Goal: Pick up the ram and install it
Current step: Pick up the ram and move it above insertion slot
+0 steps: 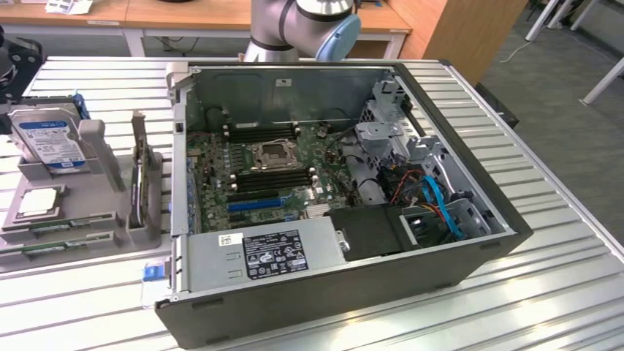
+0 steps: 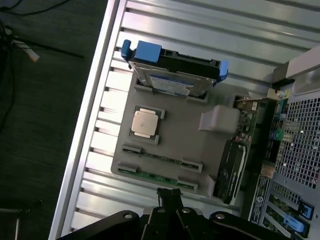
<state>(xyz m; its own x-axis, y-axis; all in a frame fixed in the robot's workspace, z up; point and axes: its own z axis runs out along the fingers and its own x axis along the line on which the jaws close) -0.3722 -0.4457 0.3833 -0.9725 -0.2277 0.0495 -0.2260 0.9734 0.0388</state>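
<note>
Two ram sticks lie side by side in holders on the grey tray (image 2: pixel 175 140); they are thin green boards, one (image 2: pixel 159 157) beside the processor, the other (image 2: pixel 156 178) at the tray's outer edge. In the exterior view they sit at the tray's front, the first (image 1: pixel 64 222) and the second (image 1: pixel 49 249). My gripper (image 2: pixel 169 192) hovers above the tray, its dark fingers together with nothing between them, the tips over the outer ram stick. A black part of the arm's end (image 1: pixel 14 64) shows at the exterior view's far left, above the tray.
The open computer case (image 1: pixel 487 212) stands at the exterior view's right of the tray, its motherboard showing black memory slots (image 1: pixel 275 180). The tray also carries a hard drive (image 2: pixel 172 75), a square silver processor (image 2: pixel 145 121) and an upright card (image 2: pixel 231 167). The slatted table ends close by (image 2: pixel 87 125).
</note>
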